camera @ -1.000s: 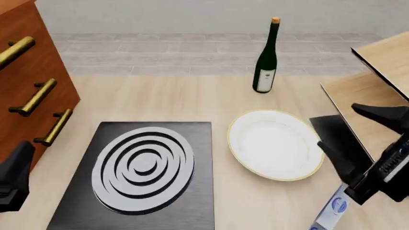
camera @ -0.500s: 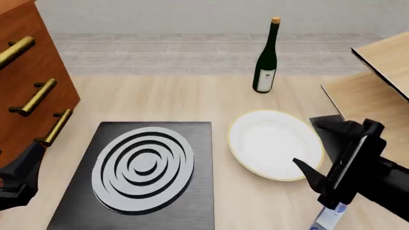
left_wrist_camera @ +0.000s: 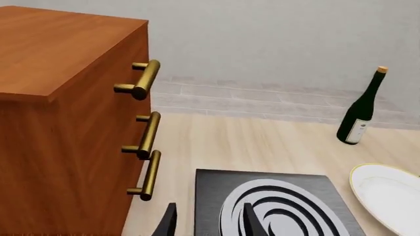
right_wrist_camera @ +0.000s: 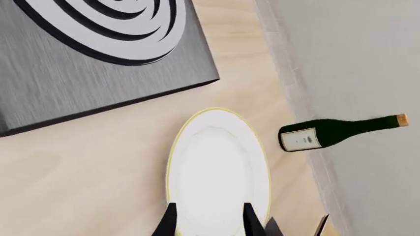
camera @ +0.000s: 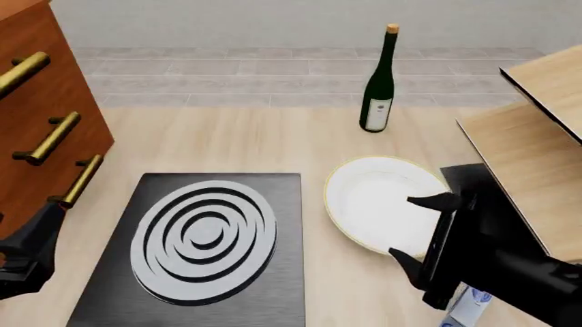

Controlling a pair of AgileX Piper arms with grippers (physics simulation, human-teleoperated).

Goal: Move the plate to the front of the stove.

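The white plate (camera: pixel 373 197) with a gold rim lies flat on the table, to the right of the stove (camera: pixel 204 235), a black slab with silver rings. My right gripper (camera: pixel 418 231) is open and hovers over the plate's right edge, one finger on each side of the rim line. The right wrist view shows the plate (right_wrist_camera: pixel 220 172) straight ahead between the open fingertips of the right gripper (right_wrist_camera: pixel 210 223), with the stove (right_wrist_camera: pixel 98 64) beyond. My left gripper (camera: pixel 27 252) stays low at the left; the left wrist view shows this gripper (left_wrist_camera: pixel 208 226) open over the stove's (left_wrist_camera: pixel 282 211) near corner, with the plate (left_wrist_camera: pixel 390 194) off to one side.
A dark wine bottle (camera: pixel 377 82) stands upright behind the plate. A wooden cabinet (camera: pixel 46 122) with brass handles lines the left side. Wooden boards (camera: pixel 536 136) and a plain black panel (camera: pixel 482 184) sit at the right. A small white and blue object (camera: pixel 468 306) lies near the front edge.
My right gripper has swung leftward from the right edge and now reaches over the plate's right rim. The left gripper shifted slightly early on, then held still. The plate has not moved.
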